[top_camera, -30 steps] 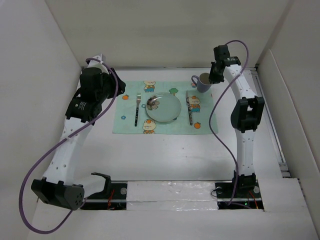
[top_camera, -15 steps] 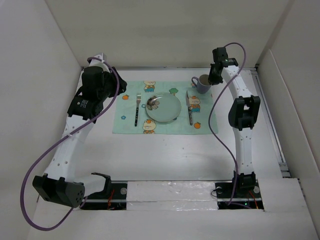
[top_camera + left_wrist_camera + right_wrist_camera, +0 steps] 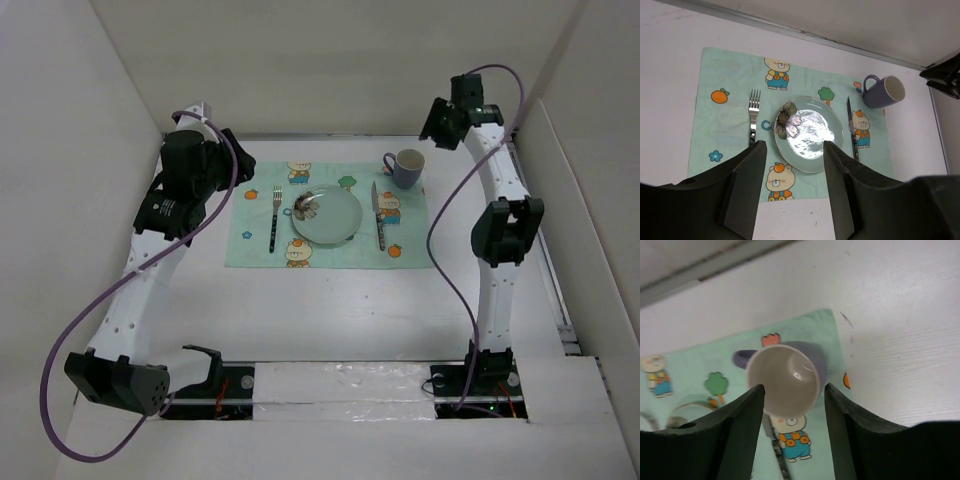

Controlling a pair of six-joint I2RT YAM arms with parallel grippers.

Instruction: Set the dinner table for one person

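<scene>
Lifting away from the mug (image 3: 787,377), the right gripper (image 3: 793,389) now has its jaws wide apart and holds nothing; a second ago it was low at the mug, closed on it. The mug is left alone, upright, on the far right corner of the mat (image 3: 250,240), with its handle to the left. The left gripper (image 3: 795,150) has almost not moved: it hangs by the far left corner of the mat, jaws apart and empty. The table (image 3: 330,310) lies under everything, and the mat sits on its far middle part. On the mat the plate (image 3: 327,215) is in the centre, the fork (image 3: 274,215) just left of it, the knife (image 3: 378,215) just right. I judge that the mug was the last piece, so the setting for one person looks complete and the arms only need to retreat.
</scene>
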